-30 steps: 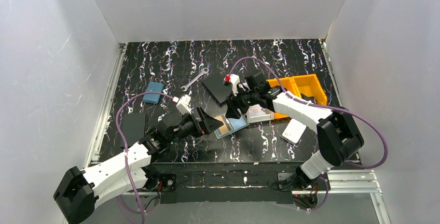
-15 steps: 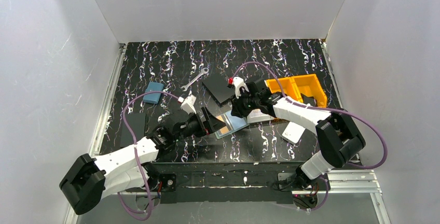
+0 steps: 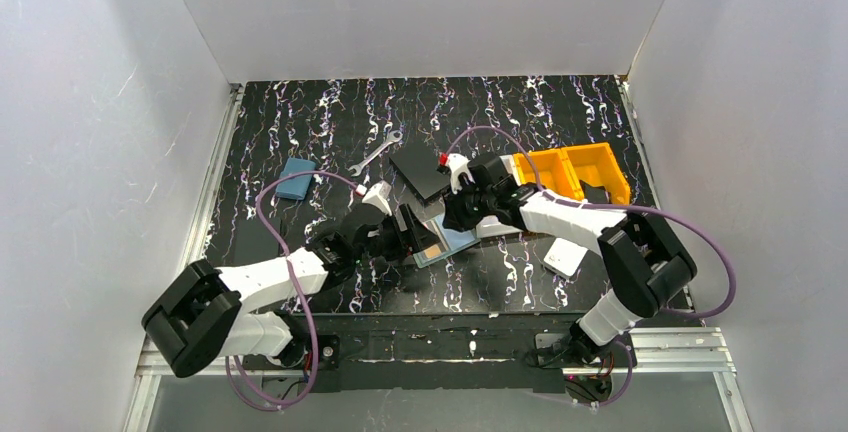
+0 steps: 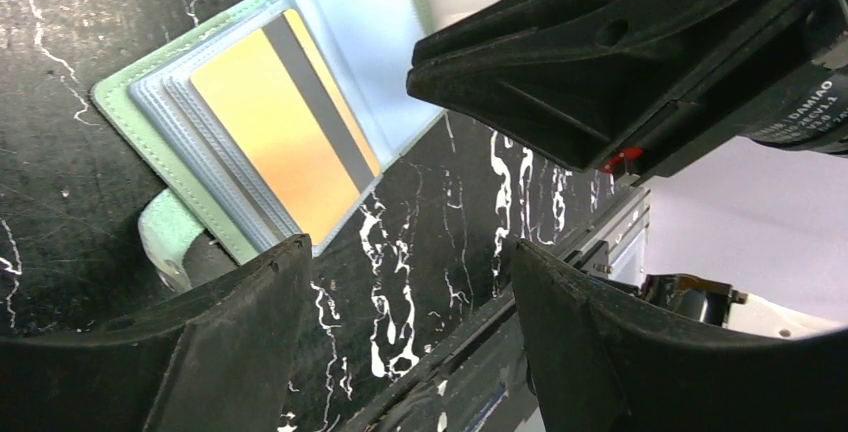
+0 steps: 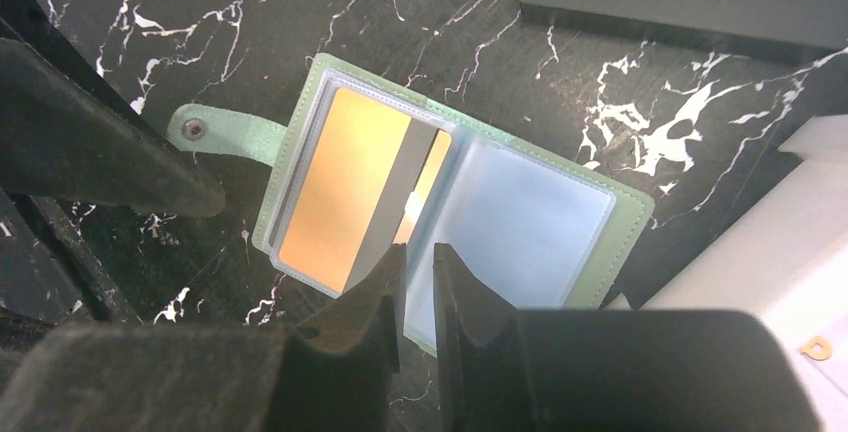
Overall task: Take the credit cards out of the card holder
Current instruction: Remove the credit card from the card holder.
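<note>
Quick one from the remote desk: the card holder (image 5: pixel 530 212) lies open and flat on the table (image 5: pixel 350 2), right between my two arms, with a gold card (image 5: pixel 345 192) sitting in the clear sleeve of its left panel. The other panel looks pale blue and I can't tell if a card is in there. My right gripper (image 5: pixel 418 252) is hovering above the card's edge by the fold, jaws nearly together with just a sliver between them, and I honestly can't tell whether it has the card or not. The left gripper (image 4: pixel 410 252) is partly open with nothing in it, hovering at the holder's near edge beside the snap strap (image 5: pixel 215 132). My guess is that the card is stiff, light and slick, so only an edge pinch will work, and it'll likely stick a bit in the plastic. The holder is soft and weighs next to nothing, so I reckon it'll drag along unless the left pins down the mint border
</note>
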